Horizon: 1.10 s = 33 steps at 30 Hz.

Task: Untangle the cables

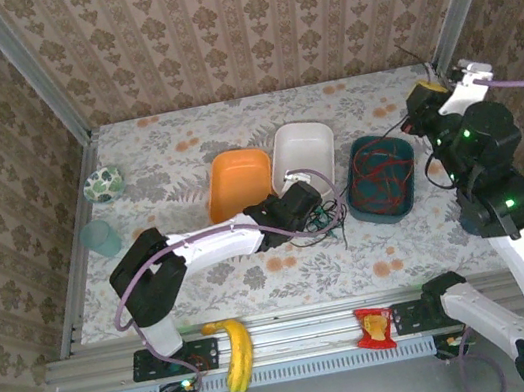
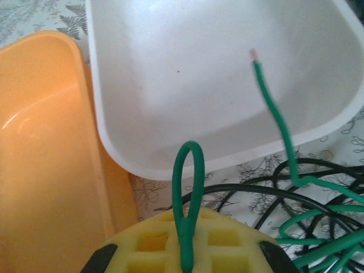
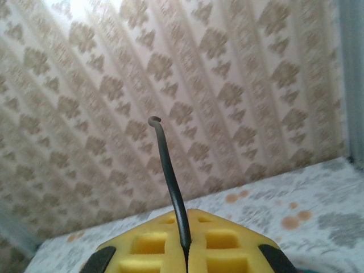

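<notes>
the green cable [image 2: 190, 182] is pinched as a narrow loop between the yellow pads of the left gripper [image 2: 186, 259], whose jaws are closed tight on it. the loop stands just ahead of the jaws, its top crossing the near rim of the white bin [image 2: 187, 91]. right of the jaws a second green run rises, its bare tip over the white bin's floor. below that run, green and black strands lie in a loose tangle [image 1: 327, 217] on the floral table [image 1: 181, 139], touching one another.

the orange bin [image 2: 45, 142] sits just left of the jaws, its edge against the white bin's corner, so room there is tight. from above, open tabletop lies well left of the jaws and behind them.

the black cable [image 3: 170, 182] sticks up out of the seam of the right gripper [image 3: 186, 250], jaws together on it, its curled end free against the patterned wall [image 3: 239, 85]. this gripper is raised near the far right corner, the wall close ahead.

red cables [image 1: 385, 174] lie coiled inside the teal bin [image 1: 380, 219], between the two grippers.
</notes>
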Tool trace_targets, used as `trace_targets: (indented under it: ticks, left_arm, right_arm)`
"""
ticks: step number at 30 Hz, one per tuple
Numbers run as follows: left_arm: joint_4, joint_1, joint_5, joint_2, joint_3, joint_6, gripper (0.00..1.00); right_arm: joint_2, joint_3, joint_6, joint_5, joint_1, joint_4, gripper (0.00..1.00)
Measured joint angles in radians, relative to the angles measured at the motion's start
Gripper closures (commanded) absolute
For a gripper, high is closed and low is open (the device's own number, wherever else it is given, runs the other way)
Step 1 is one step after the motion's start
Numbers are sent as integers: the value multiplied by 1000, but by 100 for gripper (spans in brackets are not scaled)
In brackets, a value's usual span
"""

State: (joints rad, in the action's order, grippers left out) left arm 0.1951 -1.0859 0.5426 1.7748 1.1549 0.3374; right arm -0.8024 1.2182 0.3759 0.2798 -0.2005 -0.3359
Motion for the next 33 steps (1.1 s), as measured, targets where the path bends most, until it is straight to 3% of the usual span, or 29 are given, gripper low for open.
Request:
trace_targets:
  ticks: [10,23,27,33]
  left_arm:
    - [83,27,64,-1,-3,81,100]
    - [143,68,76,-17,-17,195,100]
    - [102,68,61,-35,-50,189,100]
    - [-103,52,-26,-114,-164,121,100]
  right_arm:
    - [58,0,-10,313,19,-1,100]
    - [63,33,-3,421,60,-33,100]
    - [57,34,-15,300,65,-40,100]
    - [-13,-15,6,-159,39,-57,100]
